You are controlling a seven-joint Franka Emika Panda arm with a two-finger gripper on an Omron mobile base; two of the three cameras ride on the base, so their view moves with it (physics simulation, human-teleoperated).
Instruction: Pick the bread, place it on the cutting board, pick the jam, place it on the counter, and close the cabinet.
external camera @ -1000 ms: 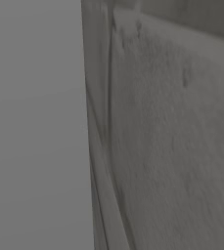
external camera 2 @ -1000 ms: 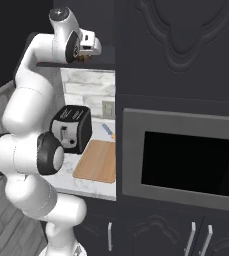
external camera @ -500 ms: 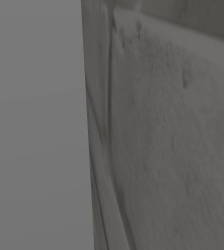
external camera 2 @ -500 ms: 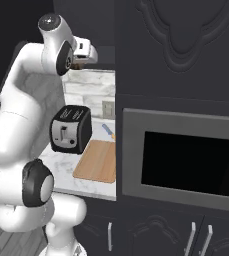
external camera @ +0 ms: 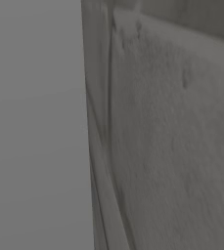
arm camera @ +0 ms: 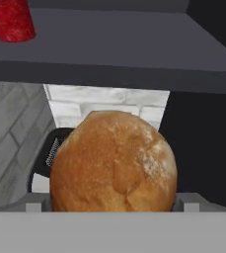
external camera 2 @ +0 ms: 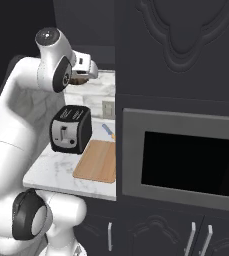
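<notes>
the gripper [arm camera: 113, 207] holds the bread [arm camera: 113, 163] with its jaws spread wide, one at each flank of the loaf, which fills the gap between them in the hand view. in the right base view the gripper [external camera 2: 86, 70] sits high over the surface [external camera 2: 51, 172], just left of the tall dark cabinet [external camera 2: 178, 50], with a brown patch of bread [external camera 2: 77, 79] showing under the hand.

the surface is a narrow white marble strip, bounded on its right by the dark cabinet front and the microwave [external camera 2: 183, 157]. its front edge runs along under the cutting board [external camera 2: 97, 161]. the toaster [external camera 2: 71, 129] stands at the left end of the board, just beside it. the board's wooden top is bare, and a small blue-handled tool [external camera 2: 108, 131] lies behind it near the wall. there is open air between the raised hand and the toaster top.

in the hand view a dark cabinet shelf [arm camera: 109, 47] crosses above the loaf, and the jam [arm camera: 13, 20], a red jar, stands on it at the upper left, well apart from the bread. below the shelf show white brick wall and the toaster [arm camera: 53, 150], partly hidden behind the loaf.

the bread is a round, golden-brown loaf with a crusty top, dusted pale on its right side.

the left base view shows grey blurred surfaces that i cannot identify.
</notes>
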